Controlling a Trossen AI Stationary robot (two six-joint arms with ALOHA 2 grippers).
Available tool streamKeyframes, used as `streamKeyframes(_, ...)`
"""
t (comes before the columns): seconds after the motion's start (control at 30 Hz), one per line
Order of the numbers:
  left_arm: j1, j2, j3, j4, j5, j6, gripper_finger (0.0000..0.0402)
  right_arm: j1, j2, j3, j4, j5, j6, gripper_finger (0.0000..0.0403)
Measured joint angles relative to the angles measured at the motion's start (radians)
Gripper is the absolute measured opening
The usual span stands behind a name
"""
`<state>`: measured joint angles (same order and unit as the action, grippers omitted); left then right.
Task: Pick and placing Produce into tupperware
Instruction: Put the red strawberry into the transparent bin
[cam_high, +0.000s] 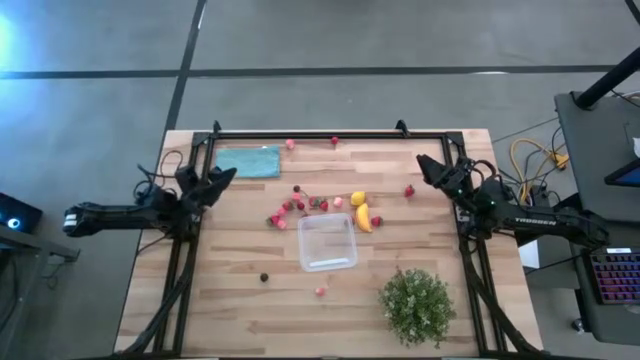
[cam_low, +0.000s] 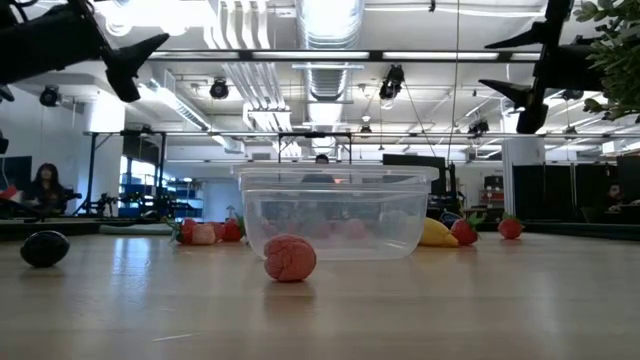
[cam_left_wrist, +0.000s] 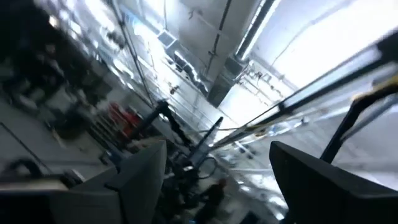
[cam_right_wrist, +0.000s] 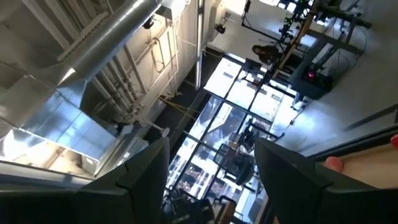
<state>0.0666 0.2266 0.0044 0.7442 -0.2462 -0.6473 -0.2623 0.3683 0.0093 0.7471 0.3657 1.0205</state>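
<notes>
High view first: we see a pale wooden table (cam_high: 240, 310) on a grey floor, with the clear tupperware (cam_high: 327, 242) near its middle as our landmark. Far left of the box, the left gripper (cam_high: 222, 178) hangs above the table's edge, its fingers spread apart and holding nothing. A teal cloth (cam_high: 248, 161) lies behind and left of the box. A small dark ball (cam_high: 264, 277) sits in front of the box on its left. The Produce (cam_high: 296, 205) lies scattered just behind the box, red and pink bits with a yellow piece (cam_high: 358, 198) and an orange one (cam_high: 364, 219) at its right rear corner; one pink berry (cam_high: 320, 291) rests just in front of it. The box looks empty. A green leafy bush (cam_high: 416, 304) stands to its front right. Far right of the box, the right gripper (cam_high: 428, 166) is raised, fingers parted, gripping nothing.

Low view shows a lit hall with ceiling ducts behind the box. Both wrist views point up at the ceiling; the left one is smeared, so we cannot make out details there.
</notes>
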Motion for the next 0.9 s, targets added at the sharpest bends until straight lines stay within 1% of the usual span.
streamKeyframes(0.07, 0.000, 0.006, 0.000, 0.006, -0.002, -0.002, 0.0272, 0.001, 0.002, 0.004, -0.007, -0.011, 0.001, 0.0228)
streamKeyframes(0.17, 0.000, 0.013, 0.002, 0.067, -0.002, -0.001, 0.0272, 0.002, 0.023, 0.062, -0.057, -0.032, -0.036, 0.0228)
streamKeyframes(0.2, 0.000, 0.016, 0.006, 0.078, -0.002, 0.003, 0.0272, 0.002, 0.032, 0.095, -0.104, -0.033, -0.060, 0.0228)
streamKeyframes(0.27, 0.000, 0.026, 0.036, 0.032, 0.003, 0.053, 0.0272, 0.001, 0.057, 0.186, -0.255, -0.032, -0.106, 0.0228)
streamKeyframes(0.33, 0.000, 0.042, 0.094, -0.102, 0.013, 0.102, 0.0272, -0.007, 0.089, 0.291, -0.489, -0.021, -0.128, 0.0228)
streamKeyframes(0.4, 0.000, 0.058, 0.169, -0.375, 0.013, 0.100, 0.0272, -0.022, 0.130, 0.403, -0.774, -0.010, -0.118, 0.0228)
streamKeyframes(0.5, 0.001, 0.110, 0.287, -0.828, 0.013, 0.012, 0.0272, -0.051, 0.205, 0.550, -1.160, -0.006, -0.073, 0.0228)
streamKeyframes(0.53, 0.001, 0.131, 0.324, -0.954, 0.013, -0.023, 0.0272, -0.058, 0.228, 0.588, -1.254, -0.006, -0.066, 0.0228)
streamKeyframes(0.6, 0.001, 0.175, 0.382, -1.134, 0.013, -0.077, 0.0272, -0.070, 0.273, 0.657, -1.390, -0.005, -0.054, 0.0228)
streamKeyframes(0.67, 0.001, 0.216, 0.422, -1.214, 0.012, -0.095, 0.0272, -0.081, 0.312, 0.707, -1.479, 0.001, -0.052, 0.0228)
streamKeyframes(0.73, 0.001, 0.243, 0.447, -1.218, 0.015, -0.097, 0.0272, -0.094, 0.346, 0.749, -1.534, 0.002, -0.044, 0.0228)
streamKeyframes(0.8, 0.001, 0.258, 0.464, -1.202, 0.039, -0.097, 0.0272, -0.107, 0.375, 0.778, -1.589, 0.003, -0.036, 0.0228)
streamKeyframes(0.83, 0.001, 0.262, 0.471, -1.196, 0.065, -0.098, 0.0272, -0.113, 0.389, 0.789, -1.615, 0.003, -0.037, 0.0228)
streamKeyframes(0.9, 0.001, 0.265, 0.484, -1.190, 0.149, -0.084, 0.0272, -0.116, 0.420, 0.810, -1.673, 0.001, -0.036, 0.0228)
